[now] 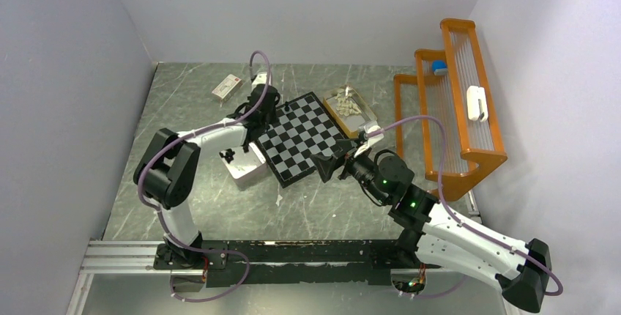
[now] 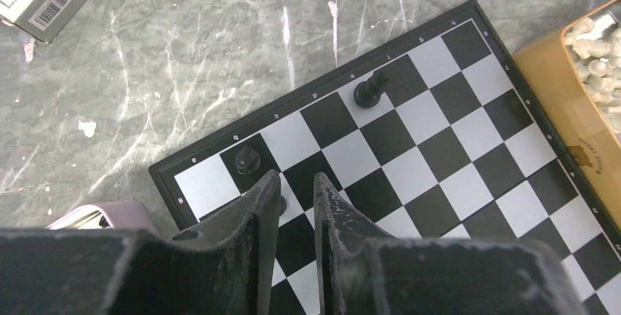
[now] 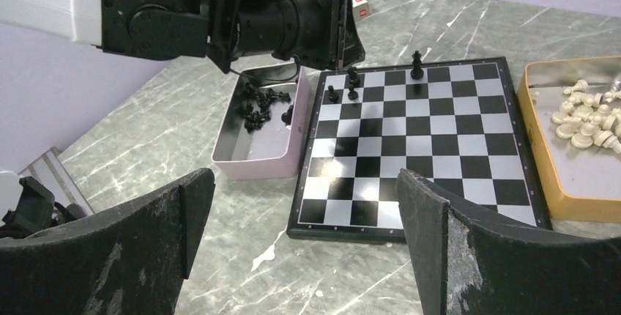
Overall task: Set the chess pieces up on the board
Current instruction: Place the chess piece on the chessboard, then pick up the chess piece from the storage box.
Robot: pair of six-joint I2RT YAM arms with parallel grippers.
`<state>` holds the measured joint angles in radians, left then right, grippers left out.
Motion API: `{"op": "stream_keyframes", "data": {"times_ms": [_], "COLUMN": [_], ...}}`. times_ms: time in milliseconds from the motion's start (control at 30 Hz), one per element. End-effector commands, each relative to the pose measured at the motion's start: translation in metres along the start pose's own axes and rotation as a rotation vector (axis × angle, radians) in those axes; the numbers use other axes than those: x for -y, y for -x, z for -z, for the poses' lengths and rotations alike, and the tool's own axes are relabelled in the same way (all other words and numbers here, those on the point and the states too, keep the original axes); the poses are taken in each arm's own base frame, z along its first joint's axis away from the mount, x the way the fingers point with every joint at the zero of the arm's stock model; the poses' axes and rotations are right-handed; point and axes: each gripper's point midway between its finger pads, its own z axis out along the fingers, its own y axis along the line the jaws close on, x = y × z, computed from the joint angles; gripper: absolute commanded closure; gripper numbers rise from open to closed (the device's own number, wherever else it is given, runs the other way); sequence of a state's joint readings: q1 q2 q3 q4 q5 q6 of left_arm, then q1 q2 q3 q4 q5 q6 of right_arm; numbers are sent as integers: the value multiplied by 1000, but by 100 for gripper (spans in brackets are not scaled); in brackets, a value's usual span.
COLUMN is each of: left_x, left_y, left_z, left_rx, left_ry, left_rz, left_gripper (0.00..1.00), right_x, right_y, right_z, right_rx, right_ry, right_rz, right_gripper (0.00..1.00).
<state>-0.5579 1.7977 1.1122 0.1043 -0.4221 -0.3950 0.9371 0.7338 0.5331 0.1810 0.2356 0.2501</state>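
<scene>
Left pincer point(image 2: 296, 177), slightly parted and empty, hovers lower centre over the chessboard point(image 2: 439, 155) edge row, likely seating black chessmen point(image 2: 247, 159); right pincer point(image 3: 304, 177) gapes empty.

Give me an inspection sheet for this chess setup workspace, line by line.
Surface: grey marbled table.
Job's things: board with a few black pieces near the left gripper; spare black pieces in the pink tin; cream pieces in the tan tray.
Clutter: white barcode box; orange rack.
Grippers: left gripper over the board's corner, jaws slightly apart; right gripper wide open, empty.
Cables: purple cables loop along both arms.
Surroundings: plain pale walls.
</scene>
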Motion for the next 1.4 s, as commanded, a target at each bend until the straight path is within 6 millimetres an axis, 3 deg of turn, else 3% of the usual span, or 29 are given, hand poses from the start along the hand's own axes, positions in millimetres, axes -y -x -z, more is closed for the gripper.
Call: {"op": "stream_keyframes", "data": {"times_ms": [0, 267, 500, 733, 967, 1133, 1233, 1367], "left_x": [1, -38, -85, -111, -105, -87, -76, -82], "left_y": [21, 22, 6, -9, -30, -38, -40, -44], "left_z": [17, 44, 68, 67, 55, 52, 54, 55], "left_rx": [-17, -157, -282, -324, -376, -415, -398, -365], "left_ry": [-16, -9, 30, 70, -12, -189, -315, -335], "left_rz": [46, 107, 161, 168, 182, 147, 65, -36], "left_gripper": [72, 72, 72, 73, 76, 69, 67, 70], "right_x": [-3, 0, -2, -4, 0, 2, 3, 3], "right_y": [12, 6, 6, 6, 12, 14, 17, 15], "right_z": [0, 3, 1, -1, 5, 8, 10, 9], "right_rx": [26, 22, 26, 22, 47, 48, 60, 60], "right_ry": [8, 1, 13, 17, 6, -5, -9, -6], "right_rz": [-16, -22, -22, -16, -15, -7, -4, -1], "right_gripper": [0, 0, 0, 0, 0, 0, 0, 0]}}
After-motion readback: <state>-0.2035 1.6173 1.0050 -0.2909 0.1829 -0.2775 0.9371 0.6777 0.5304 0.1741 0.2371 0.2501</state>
